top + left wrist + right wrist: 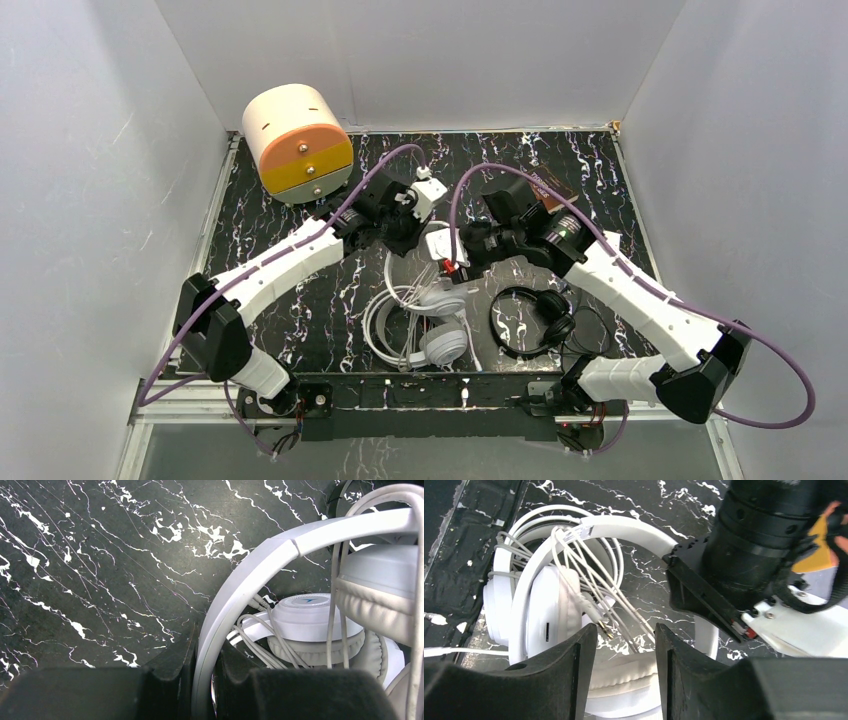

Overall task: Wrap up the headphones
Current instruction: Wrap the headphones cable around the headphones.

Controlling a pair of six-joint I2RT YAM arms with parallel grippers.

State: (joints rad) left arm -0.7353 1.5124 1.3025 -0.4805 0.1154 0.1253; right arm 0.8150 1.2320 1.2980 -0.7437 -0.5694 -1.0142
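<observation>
The big white headphones (260,565) sit mid-frame in the top view, headband pinched by the left gripper (202,690), the right gripper (626,640) spread around their tangled cord (585,602), slimmer white pair (443,343) below, black pair (555,325) lower right.

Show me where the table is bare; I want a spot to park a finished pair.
Bare marble: near left, between the left arm and the white headphones; back middle, right of the round container; back right corner, beyond the right arm. Crowded: the centre, where both arms meet over the white headphones, and near right, around the black pair.
</observation>
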